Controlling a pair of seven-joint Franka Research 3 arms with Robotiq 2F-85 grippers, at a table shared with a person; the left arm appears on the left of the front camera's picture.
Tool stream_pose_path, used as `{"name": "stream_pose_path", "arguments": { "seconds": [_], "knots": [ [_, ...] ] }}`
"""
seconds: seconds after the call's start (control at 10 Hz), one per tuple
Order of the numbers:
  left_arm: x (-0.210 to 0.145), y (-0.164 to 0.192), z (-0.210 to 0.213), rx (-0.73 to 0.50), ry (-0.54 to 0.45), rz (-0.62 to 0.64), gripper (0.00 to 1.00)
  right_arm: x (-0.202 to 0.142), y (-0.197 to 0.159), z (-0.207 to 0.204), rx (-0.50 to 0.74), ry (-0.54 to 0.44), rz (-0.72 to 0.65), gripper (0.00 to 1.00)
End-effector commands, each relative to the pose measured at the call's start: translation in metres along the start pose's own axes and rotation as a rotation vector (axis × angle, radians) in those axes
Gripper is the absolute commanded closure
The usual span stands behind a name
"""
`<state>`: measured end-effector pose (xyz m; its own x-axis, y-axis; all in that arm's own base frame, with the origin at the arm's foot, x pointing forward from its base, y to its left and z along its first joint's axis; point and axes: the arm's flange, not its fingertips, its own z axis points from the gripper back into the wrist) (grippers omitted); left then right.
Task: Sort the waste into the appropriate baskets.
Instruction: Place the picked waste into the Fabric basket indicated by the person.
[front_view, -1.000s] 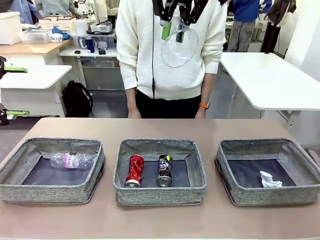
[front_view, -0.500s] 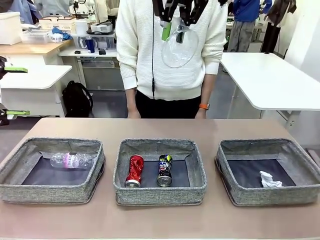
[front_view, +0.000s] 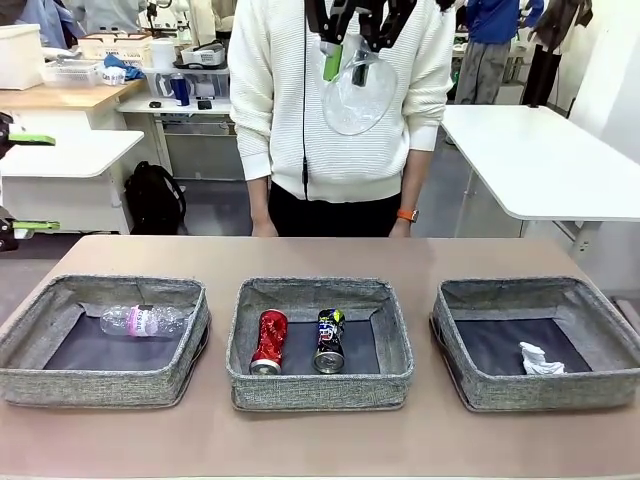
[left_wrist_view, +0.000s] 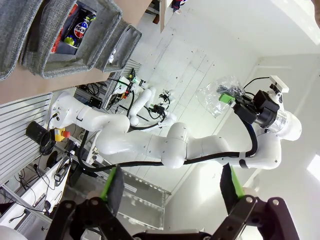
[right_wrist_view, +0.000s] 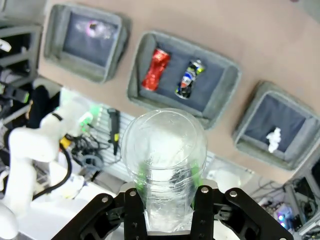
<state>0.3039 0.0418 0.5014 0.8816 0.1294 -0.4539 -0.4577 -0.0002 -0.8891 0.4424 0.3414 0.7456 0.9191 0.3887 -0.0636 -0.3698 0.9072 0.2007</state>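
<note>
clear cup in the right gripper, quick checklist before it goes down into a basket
1. Grip: right gripper shut on the clear plastic cup, held high above the table: ok.
2. Left gripper open, away from the baskets: ok.
3. Left basket holds the plastic bottle, room beside it: ok.
4. Middle basket holds the red can and the dark can: not for the cup.
5. Person's hands over the baskets: none, ok.
6. Cup empty: cannot tell.

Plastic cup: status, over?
Right gripper shut on clear plastic cup, held high above the baskets. Left gripper open, holding nothing. Left basket holds the plastic bottle. Nothing in the way.
</note>
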Motion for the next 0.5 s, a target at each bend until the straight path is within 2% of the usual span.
{"name": "stream_pose_path", "arguments": {
  "seconds": [0.0,0.4],
  "knots": [
    [-0.0019,-0.0003,-0.0002,-0.017,0.012,-0.017,0.0,-0.0042,0.0014,-0.0002,0.004,-0.002,0.012,0.63],
    [-0.0019,-0.0003,-0.0002,-0.017,0.012,-0.017,0.0,-0.0042,0.0014,-0.0002,0.004,-0.002,0.012,0.63]
  ]
}}
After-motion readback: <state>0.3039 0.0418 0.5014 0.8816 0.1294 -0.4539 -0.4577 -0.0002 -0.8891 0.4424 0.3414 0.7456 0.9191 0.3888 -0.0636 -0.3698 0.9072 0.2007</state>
